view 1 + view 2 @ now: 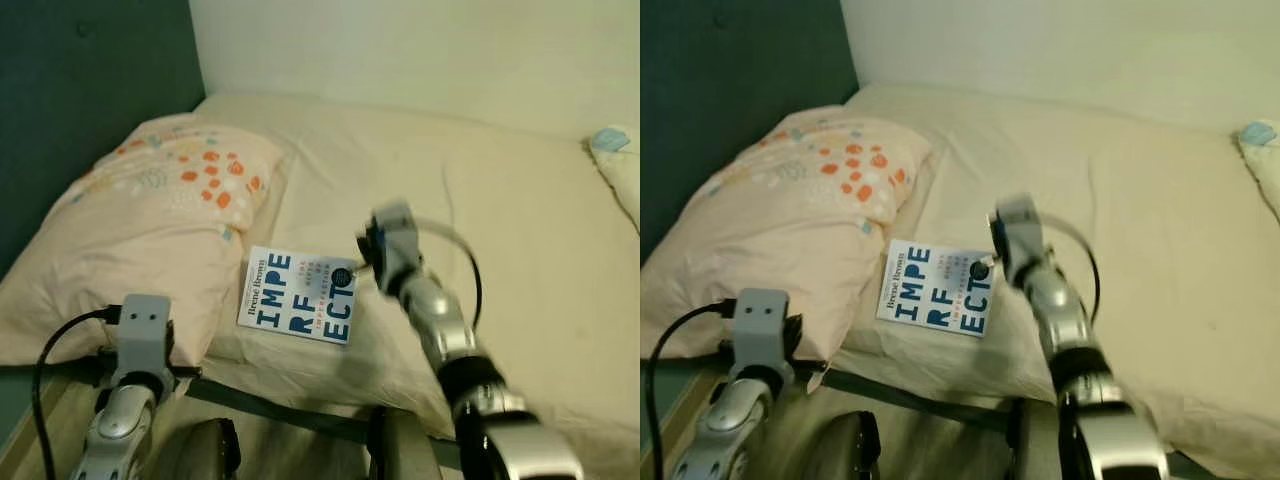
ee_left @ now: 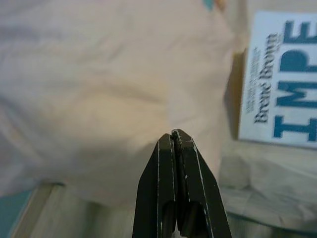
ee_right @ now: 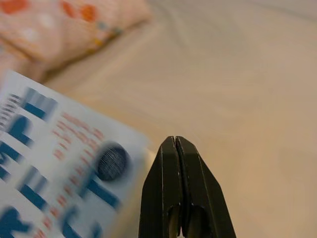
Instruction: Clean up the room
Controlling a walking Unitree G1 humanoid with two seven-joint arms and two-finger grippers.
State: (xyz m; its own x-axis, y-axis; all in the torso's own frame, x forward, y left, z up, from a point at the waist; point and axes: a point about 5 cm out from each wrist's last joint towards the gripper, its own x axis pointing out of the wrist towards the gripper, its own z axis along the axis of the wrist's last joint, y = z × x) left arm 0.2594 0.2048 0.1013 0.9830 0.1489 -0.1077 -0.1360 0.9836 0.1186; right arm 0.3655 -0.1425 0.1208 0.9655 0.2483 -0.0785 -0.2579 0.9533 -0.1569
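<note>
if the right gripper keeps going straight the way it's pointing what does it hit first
Most likely the bed sheet. The right gripper, fingers shut, points just past the book's far corner, near the book's edge. Depth is unclear, so it might instead clip that corner first.

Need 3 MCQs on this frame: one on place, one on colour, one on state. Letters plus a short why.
1. Where does the book lie?
A. on the bed, beside the pillow
B. on the floor
C. on top of the pillow

2. What colour are the big letters on its cover?
A. red
B. blue
C. green

3. How are the right gripper's fingers?
A. wide open
B. closed on the book
C. shut, holding nothing

Key: 1 A, it lies flat on the sheet at the pillow's edge. 2 B, blue on white. 3 C, the right wrist view shows the fingers pressed together near the book's edge.
</note>
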